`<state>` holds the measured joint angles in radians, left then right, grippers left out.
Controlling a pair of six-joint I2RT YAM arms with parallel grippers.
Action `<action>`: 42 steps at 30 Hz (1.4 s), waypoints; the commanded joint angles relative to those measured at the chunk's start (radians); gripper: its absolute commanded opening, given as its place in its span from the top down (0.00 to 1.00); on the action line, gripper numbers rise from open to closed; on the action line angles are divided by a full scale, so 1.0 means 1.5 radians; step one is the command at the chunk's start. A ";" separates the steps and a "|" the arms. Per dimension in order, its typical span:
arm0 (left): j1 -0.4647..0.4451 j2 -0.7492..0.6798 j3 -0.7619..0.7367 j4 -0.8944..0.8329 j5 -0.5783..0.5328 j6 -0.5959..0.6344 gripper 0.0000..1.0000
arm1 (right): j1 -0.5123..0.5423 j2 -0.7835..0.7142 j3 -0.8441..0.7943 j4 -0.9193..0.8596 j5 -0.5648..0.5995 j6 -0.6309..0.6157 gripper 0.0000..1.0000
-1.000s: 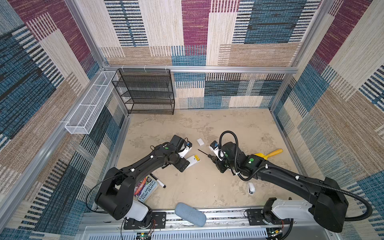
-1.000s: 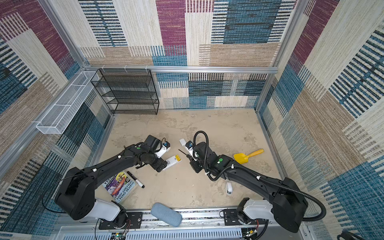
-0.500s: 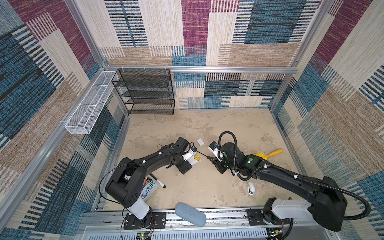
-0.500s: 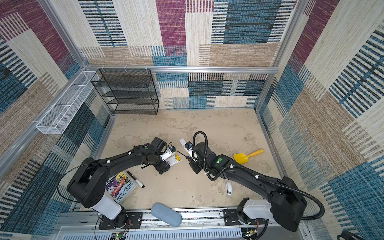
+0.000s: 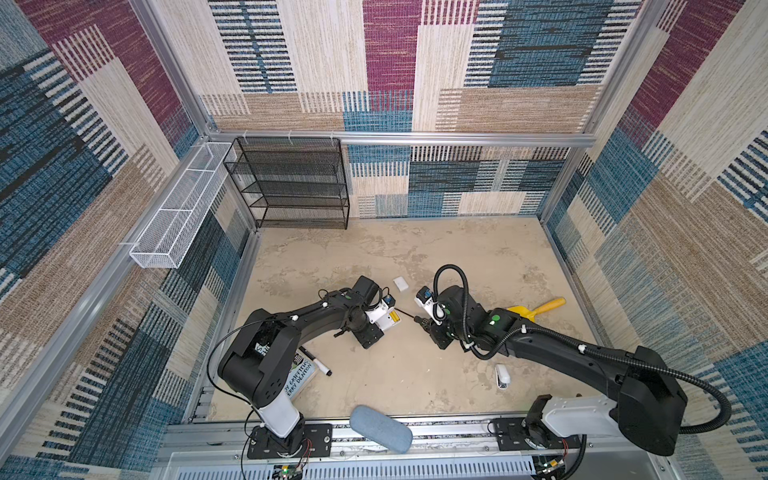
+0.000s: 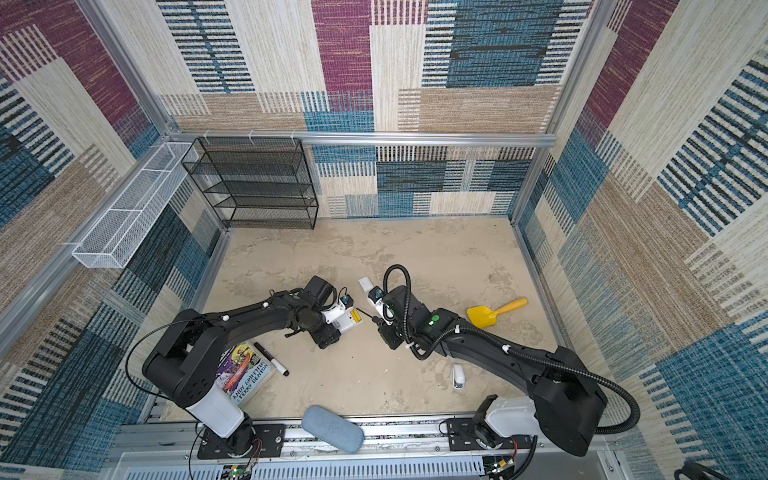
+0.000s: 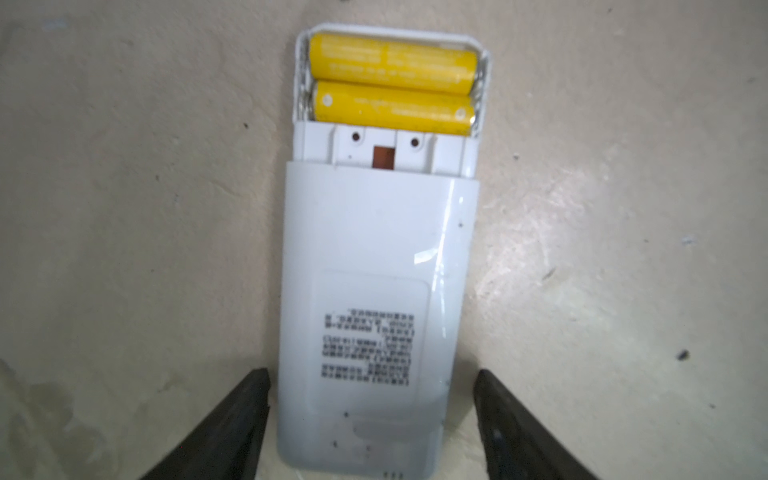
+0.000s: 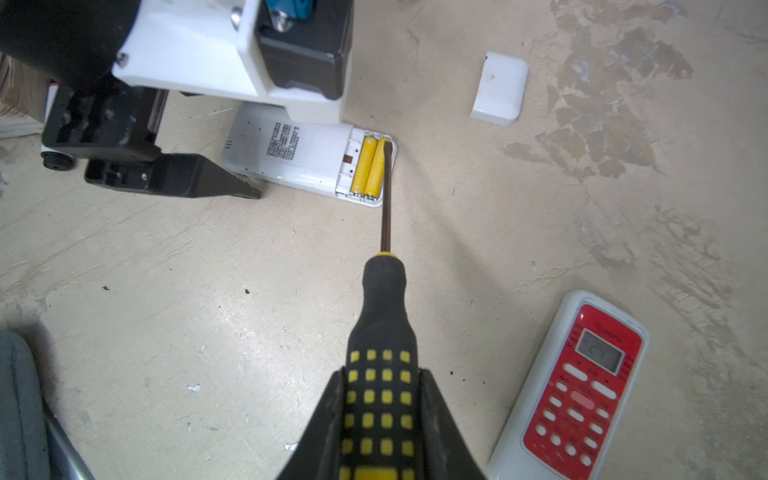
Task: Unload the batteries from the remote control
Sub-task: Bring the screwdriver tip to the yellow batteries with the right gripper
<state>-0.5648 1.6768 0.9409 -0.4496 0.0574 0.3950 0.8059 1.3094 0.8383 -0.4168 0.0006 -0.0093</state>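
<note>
Beige mottled tabletop (image 5: 374, 249) fills the lower centre of both top views. A black wire-mesh shelf rack (image 5: 291, 183) stands at its upper left, against the wall.

Just left of frame centre, the left gripper (image 7: 370, 374) has its jaws apart. They straddle the labelled end of a white rectangular plastic remote control (image 7: 374, 249) with a slight gap on each side, so nothing is gripped.

Right of centre, the right gripper (image 8: 381, 374) is clamped on the black-and-yellow handle of a screwdriver (image 8: 384, 316). The shaft tip sits over the outer battery; contact unclear.

The remote lies face down. A small white battery cover (image 8: 498, 89) lies apart from it on the table. Two yellow cylindrical batteries (image 7: 392, 83) sit side by side in the open compartment, at the remote's right end in both top views.
</note>
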 commanded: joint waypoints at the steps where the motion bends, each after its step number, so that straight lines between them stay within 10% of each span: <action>1: 0.000 0.009 -0.004 -0.003 -0.007 0.025 0.23 | 0.001 -0.001 0.007 0.009 -0.001 0.000 1.00; 42: 0.039 0.014 -0.003 -0.069 -0.035 0.124 0.38 | 0.043 -0.020 0.015 -0.049 0.016 -0.045 1.00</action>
<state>-0.5137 1.6875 0.9489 -0.4763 0.0891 0.5438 0.8692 1.2865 0.8536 -0.4881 0.0105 -0.0769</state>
